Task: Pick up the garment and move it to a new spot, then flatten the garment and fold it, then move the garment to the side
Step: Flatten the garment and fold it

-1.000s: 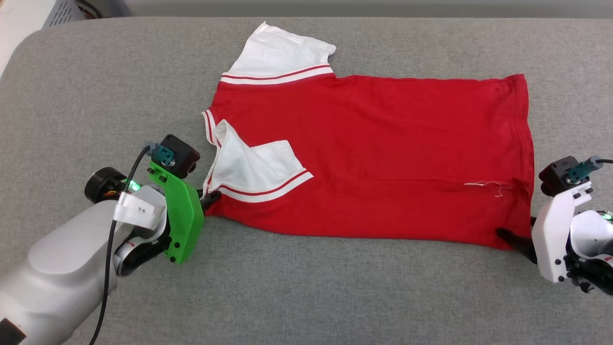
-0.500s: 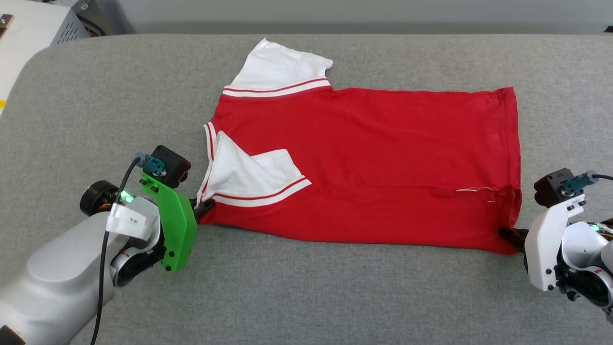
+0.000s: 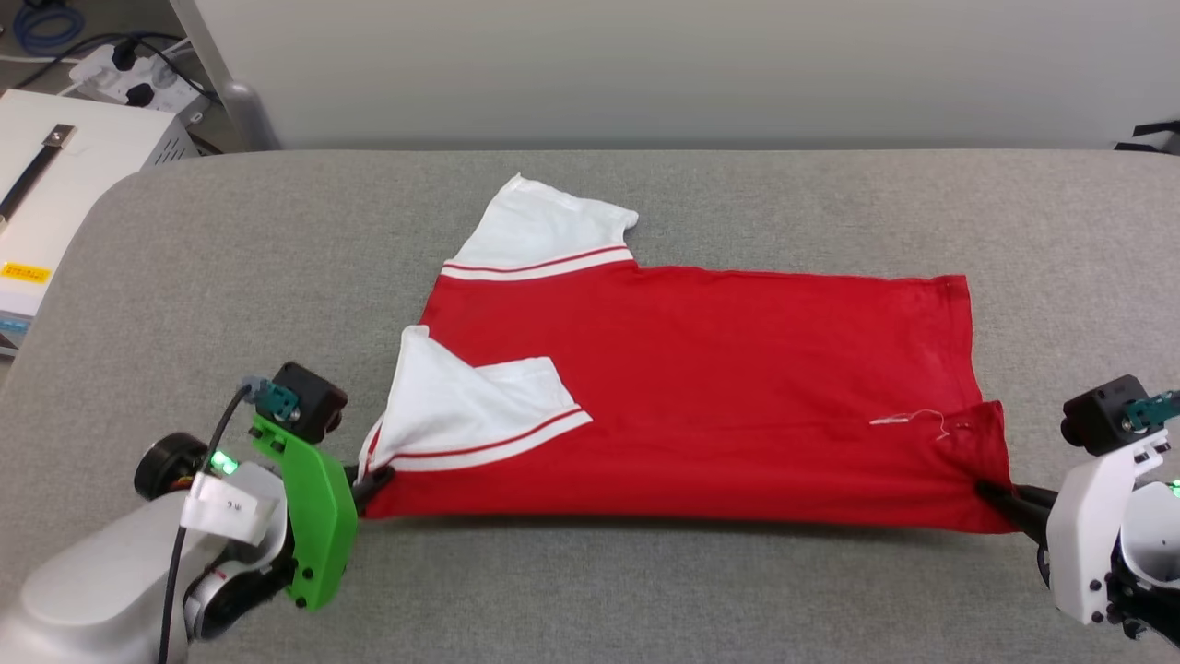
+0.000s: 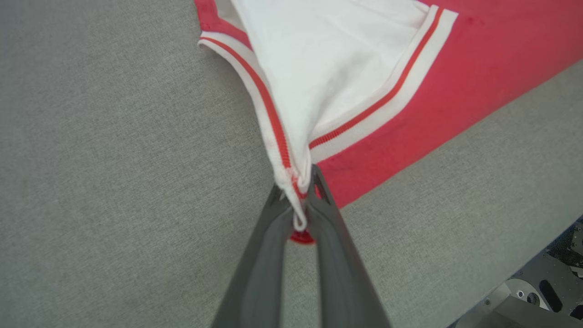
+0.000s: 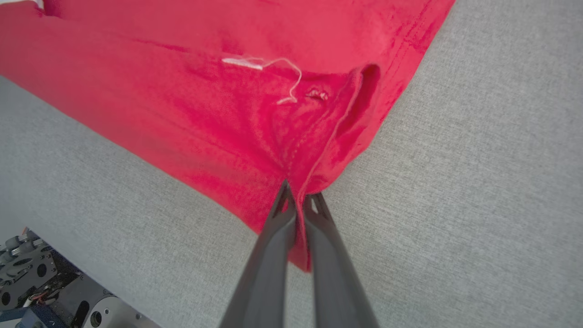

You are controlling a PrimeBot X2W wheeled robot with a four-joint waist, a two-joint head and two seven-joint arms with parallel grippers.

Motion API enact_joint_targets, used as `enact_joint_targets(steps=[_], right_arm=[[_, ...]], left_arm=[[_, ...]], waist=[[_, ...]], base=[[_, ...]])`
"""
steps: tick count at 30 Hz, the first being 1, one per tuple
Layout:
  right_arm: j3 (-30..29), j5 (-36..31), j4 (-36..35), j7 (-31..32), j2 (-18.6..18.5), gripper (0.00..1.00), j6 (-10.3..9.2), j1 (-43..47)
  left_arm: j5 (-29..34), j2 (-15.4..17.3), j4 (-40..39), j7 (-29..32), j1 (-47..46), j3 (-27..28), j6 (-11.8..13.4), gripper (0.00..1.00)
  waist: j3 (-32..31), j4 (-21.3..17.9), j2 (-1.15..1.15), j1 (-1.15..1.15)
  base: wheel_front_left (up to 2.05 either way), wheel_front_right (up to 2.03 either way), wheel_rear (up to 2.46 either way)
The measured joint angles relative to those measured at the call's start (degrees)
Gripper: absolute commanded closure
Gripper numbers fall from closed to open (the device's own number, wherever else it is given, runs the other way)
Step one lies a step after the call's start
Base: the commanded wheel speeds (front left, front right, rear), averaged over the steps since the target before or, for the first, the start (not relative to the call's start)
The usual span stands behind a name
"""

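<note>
Head view: the red cloth garment with white short sleeves and striped trim (image 3: 701, 387) was held by its two near corners on the grey padded table (image 3: 590, 590).
The left gripper (image 3: 373, 478) was clamped on a striped-trim corner by the folded sleeve. The right gripper (image 5: 298, 196) was pinched on the red hem corner. The near edge looked lifted a little, and the rest lay flat mid-table. For a neat fold, both corners should be raised together and level, with the edge pulled tight. The cloth looked soft, thin and floppy. A loose white thread (image 5: 243, 63) was seen near the hem.
</note>
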Motion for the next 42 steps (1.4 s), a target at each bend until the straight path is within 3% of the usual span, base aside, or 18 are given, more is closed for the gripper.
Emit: enact_joint_targets(steps=[6, 12, 22, 23, 24, 25, 26, 34, 42], right_arm=[[-4.0, -0.01, -2.89, 0.77, -0.41, 1.0, 0.03, 6.69], [-7.27, -0.2, -2.99, 2.64, 0.75, 1.0, 0.04, 11.8], [-9.01, -3.23, 1.87, 2.67, 6.14, 1.0, 0.04, 12.83], [-9.11, -3.59, 2.61, 1.78, 6.62, 1.0, 0.04, 12.9], [-9.26, -3.96, 3.2, 0.93, 6.97, 0.81, 0.05, 12.91], [-9.54, -4.36, 3.82, 0.03, 7.38, 0.56, 0.07, 12.92], [-9.78, -5.21, 4.45, -1.07, 7.71, 0.0, 0.11, 12.94], [-19.28, -11.61, 4.94, -12.59, 12.73, 0.0, 0.03, 14.4], [-31.03, -22.18, -2.75, -20.78, 20.3, 0.0, 0.03, 14.89]], left_arm=[[-1.14, 2.1, -4.79, -0.03, 6.08, -1.11, 3.41, 1.0], [-1.69, 1.96, -5.43, -0.6, 9.68, -1.8, 5.36, 1.0], [-3.08, -1.54, 1.18, -2.18, 10.7, -1.68, 4.8, 1.0], [-3.19, -1.8, 1.8, -2.47, 10.69, -1.55, 4.57, 0.85], [-3.28, -2.08, 2.23, -2.87, 10.69, -1.43, 4.52, 0.29], [-3.32, -2.34, 2.69, -3.5, 10.68, -1.27, 4.5, 0.0], [-3.22, -2.47, 3.12, -4.13, 10.66, -1.21, 4.52, 0.0], [1.78, -1.08, 1.43, -9.03, 10.51, -1.1, 7.08, 0.0], [4.31, 2.26, -3.91, -12.73, 6.15, 2.76, 10.63, 0.0]], waist=[[-1.68, -0.41, 0.0, -0.01], [-0.94, -0.63, 0.0, 0.0], [1.71, -0.98, 0.0, 0.0], [1.85, -0.92, 0.0, 0.0], [1.89, -0.84, 0.0, 0.0], [1.82, -0.75, 0.0, 0.0], [1.66, -0.68, 0.0, 0.0], [-0.18, 0.01, 0.0, 0.0], [-0.48, 0.19, 0.0, 0.0]], base=[[0.0, 0.0, 0.0], [0.0, 0.0, 0.0], [0.0, 0.0, 0.0], [0.0, 0.0, 0.0], [0.0, 0.0, 0.0], [0.0, 0.0, 0.0], [0.0, 0.0, 0.0], [0.0, 0.0, 0.0], [0.0, 0.0, 0.0]])
